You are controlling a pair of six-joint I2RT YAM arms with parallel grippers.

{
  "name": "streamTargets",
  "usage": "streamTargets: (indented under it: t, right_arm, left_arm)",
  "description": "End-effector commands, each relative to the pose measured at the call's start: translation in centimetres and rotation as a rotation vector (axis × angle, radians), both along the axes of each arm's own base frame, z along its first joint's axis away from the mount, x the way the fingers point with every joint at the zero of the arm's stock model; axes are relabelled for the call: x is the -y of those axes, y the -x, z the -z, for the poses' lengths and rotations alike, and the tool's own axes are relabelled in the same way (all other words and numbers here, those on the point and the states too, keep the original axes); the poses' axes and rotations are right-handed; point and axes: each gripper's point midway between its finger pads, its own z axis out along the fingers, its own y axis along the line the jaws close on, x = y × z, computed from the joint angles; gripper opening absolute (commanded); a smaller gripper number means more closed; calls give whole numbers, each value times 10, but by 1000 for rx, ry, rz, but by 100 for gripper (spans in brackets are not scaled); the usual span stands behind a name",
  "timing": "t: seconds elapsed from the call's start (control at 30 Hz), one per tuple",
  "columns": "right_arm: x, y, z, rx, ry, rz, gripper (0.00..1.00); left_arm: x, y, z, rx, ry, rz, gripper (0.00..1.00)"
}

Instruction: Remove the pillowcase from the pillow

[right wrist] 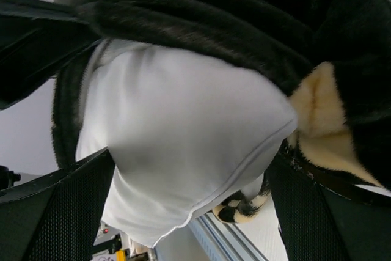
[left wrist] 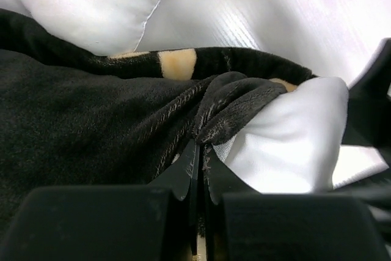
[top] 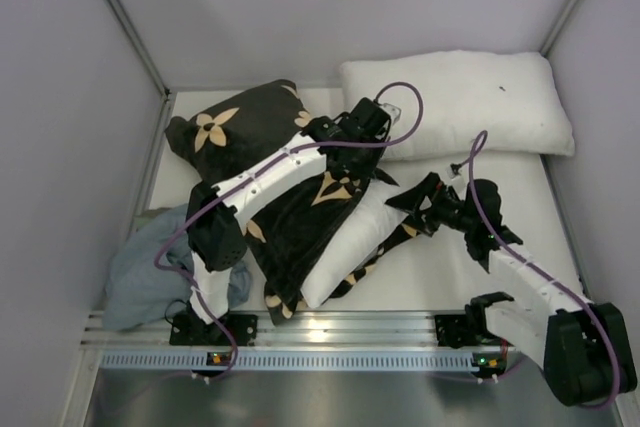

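Note:
The black pillowcase [top: 290,212] with tan flowers lies crumpled across the middle of the table. The white pillow [top: 350,237] sticks out of its right side. My left gripper [top: 352,155] reaches over the far end of the case. In the left wrist view it [left wrist: 200,146] is shut on a gathered fold of the pillowcase [left wrist: 91,108], right beside the bare pillow corner [left wrist: 287,145]. My right gripper [top: 415,202] is at the pillow's right edge. In the right wrist view it [right wrist: 189,169] is open, with the pillow corner [right wrist: 183,126] bulging between its fingers and the pillowcase [right wrist: 201,16] bunched behind.
A second plain white pillow [top: 460,102] lies at the back right, just behind the left gripper. A blue-grey cloth [top: 150,267] is heaped at the near left by the left arm's base. Grey walls close in the sides, and a metal rail [top: 330,332] runs along the near edge.

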Motion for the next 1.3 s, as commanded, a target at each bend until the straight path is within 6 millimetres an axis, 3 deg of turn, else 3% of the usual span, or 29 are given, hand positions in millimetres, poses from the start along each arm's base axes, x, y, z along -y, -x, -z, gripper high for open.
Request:
streamTargets:
  t: [0.0,0.03,0.07,0.17,0.2,0.3,0.4,0.47,0.5,0.53,0.57,0.6,0.63,0.67,0.7,0.73,0.77,0.8,0.87,0.9,1.03,1.1,1.13,1.17,1.23,1.27]
  right_arm:
    - [-10,-22,-17,88,-52,-4,100]
    - [-17,-24,-23,121,-80,-20,99]
    - [-21,-26,-16,102,-79,-24,99]
    - [-44,-27,-18,123,-83,-76,99]
    - [-51,-31,-26,150,-85,-79,97]
    - [-74,-27,-36,184,-103,-131,75]
    - [-76,-23,-43,192,-123,-134,5]
    - [-70,-20,-53,229,-98,-126,0]
    - [-64,-20,-48,203,-70,-114,0]
    - [-59,-20,-52,230,-47,-105,0]
    - [-50,-18,-69,279,-44,-76,0]
    - [-32,-24,-67,239,-5,-20,0]
    - [-20,-26,-73,268,29,6,0]
    - [-5,-27,-97,332,36,49,0]
    - [20,-36,-103,343,64,122,0]
    - [33,-32,-105,339,99,141,0]
    - [41,-29,-114,354,88,125,0]
    - [74,-39,-124,356,97,214,0]
    - [91,-39,-134,346,78,239,0]
    - [98,-43,-133,332,84,265,0]
    - [98,-60,-112,244,40,261,0]
    - [91,-66,-110,251,33,220,0]
    - [91,-71,-103,232,41,217,0]
    - [94,-78,-104,239,65,242,0]
    - [100,-86,-91,201,140,289,0]
    - [100,-91,-96,217,163,298,0]
  left_arm:
    - [0,-5,-61,100,136,-23,0]
    - [-1,-5,-66,107,142,-24,0]
    - [-1,-4,-70,112,150,-22,0]
    - [0,-1,-74,110,164,-10,0]
    - [1,-1,-74,111,169,-5,0]
    - [0,-3,-69,110,158,-14,0]
    - [-19,-21,-59,155,93,-108,0]
    - [-40,-36,-43,145,49,-192,0]
    - [-63,-52,-36,124,47,-284,0]
    - [-81,-55,-17,85,22,-338,0]
    - [-99,-62,-16,81,35,-394,0]
    - [-130,-75,-12,71,47,-495,0]
    - [-147,-78,-10,74,55,-549,0]
    - [-181,-81,-8,88,70,-630,0]
    - [-198,-83,-9,103,81,-685,0]
    - [-215,-83,-12,120,89,-733,0]
    - [-244,-80,-18,144,92,-805,0]
    - [-258,-80,-21,158,95,-852,0]
    - [-293,-74,-29,190,107,-943,0]
    - [-300,-72,-31,198,122,-957,0]
    - [-290,-60,-29,153,197,-885,0]
    - [-260,-50,-27,69,286,-749,3]
    - [-245,-45,-27,30,323,-682,25]
    - [-220,-34,-30,-20,375,-575,35]
    - [-198,-20,-41,-21,402,-477,68]
    - [-174,-5,-46,-21,405,-395,72]
